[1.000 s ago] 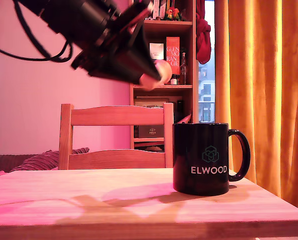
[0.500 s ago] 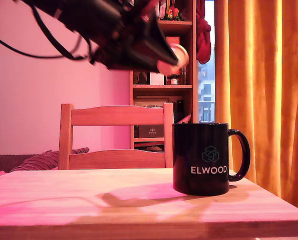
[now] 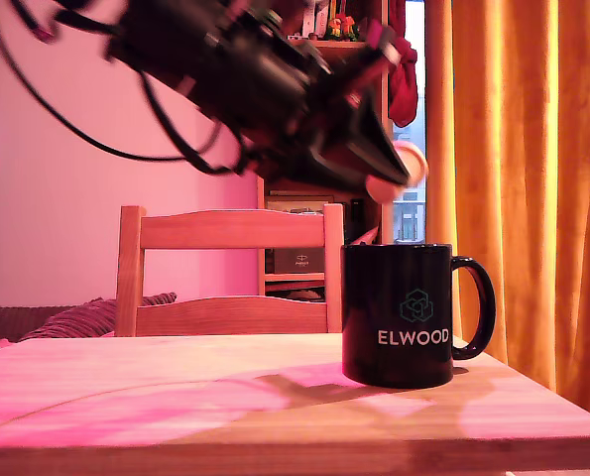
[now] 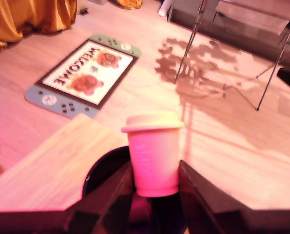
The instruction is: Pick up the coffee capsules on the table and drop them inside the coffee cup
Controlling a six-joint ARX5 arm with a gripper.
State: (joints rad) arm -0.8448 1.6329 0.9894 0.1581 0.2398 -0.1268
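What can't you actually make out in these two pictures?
- Inside of the mug: its wall hides it in the exterior view; the capsule and end effector block most of it in the wrist view.
- Other capsules: none visible in either view.
- Capsule in the exterior view: blurred.

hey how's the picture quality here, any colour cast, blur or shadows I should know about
Exterior view: strong pink cast over the table and wall; the arm and gripper are motion-blurred, while the coffee cup is sharp; the arm's shadow falls on the tabletop. Wrist view: the same pink tint, soft overall; the pale capsule between the dark fingers is slightly blurred.
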